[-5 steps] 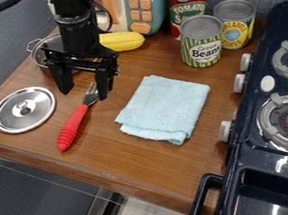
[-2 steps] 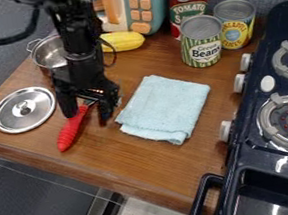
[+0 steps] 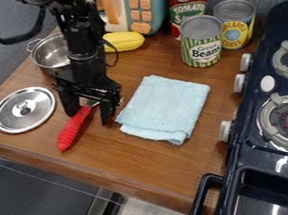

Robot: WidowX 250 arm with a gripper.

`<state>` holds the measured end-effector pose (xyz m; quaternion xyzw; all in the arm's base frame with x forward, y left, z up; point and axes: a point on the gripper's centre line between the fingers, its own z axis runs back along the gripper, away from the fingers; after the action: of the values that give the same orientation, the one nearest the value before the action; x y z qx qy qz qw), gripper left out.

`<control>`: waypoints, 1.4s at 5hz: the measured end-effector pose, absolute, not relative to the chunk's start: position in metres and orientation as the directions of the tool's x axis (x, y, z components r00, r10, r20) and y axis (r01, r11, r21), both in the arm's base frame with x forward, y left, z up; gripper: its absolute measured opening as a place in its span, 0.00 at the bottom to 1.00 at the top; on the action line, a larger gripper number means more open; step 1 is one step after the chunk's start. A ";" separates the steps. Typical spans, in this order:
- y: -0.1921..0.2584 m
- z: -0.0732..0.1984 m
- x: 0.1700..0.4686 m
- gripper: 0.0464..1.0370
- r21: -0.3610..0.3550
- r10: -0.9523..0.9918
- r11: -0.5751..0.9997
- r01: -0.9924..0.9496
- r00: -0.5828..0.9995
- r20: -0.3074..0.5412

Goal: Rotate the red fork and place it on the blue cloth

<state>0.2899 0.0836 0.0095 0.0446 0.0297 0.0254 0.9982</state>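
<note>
End Effector Astride Red Fork, Blue Cloth Alongside

We see the black end effector (image 3: pixel 90 115) low over the counter (image 3: pixel 132 169), its two fingers wide apart, one on either side of the upper part of the red fork (image 3: pixel 74 129). The fork lies on the wood between the round metal lid (image 3: pixel 14 117) and the folded blue cloth (image 3: pixel 165 107), its red handle slanting toward the counter's front edge and its metal end pointing back, mostly hidden by the end effector. We cannot tell whether either finger touches it. The cloth lies flat just beside the end effector, on the side toward the toy stove (image 3: pixel 271 177); behind stand the small pot (image 3: pixel 51 54), the yellow corn (image 3: pixel 123 40) and the cans (image 3: pixel 201 41).

We judge the step in hand to be the grasp: the fork is neither turned nor on the cloth. The next move calls for bringing the fingers together around the fork near where handle meets metal, then lifting it clear, turning it and setting it down on the cloth. A pinch away from the fork's balance point, we think, could let the handle swing or droop, and a low carry could snag the cloth's near fold.
</note>
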 end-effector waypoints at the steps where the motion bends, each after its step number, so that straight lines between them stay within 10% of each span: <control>1: 0.085 0.011 0.289 0.96 0.098 0.064 0.994 -0.058 0.996 -0.066; 4: 0.078 0.011 0.290 0.88 0.074 0.016 0.997 -0.010 0.997 -0.076; 6: 0.066 0.011 0.296 0.33 0.055 -0.052 0.997 0.053 0.999 -0.015; 7: 0.063 0.010 0.296 0.29 0.046 -0.044 0.998 0.045 0.999 -0.011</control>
<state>0.2964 0.0629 0.0104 0.0233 0.0051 -0.0224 0.9995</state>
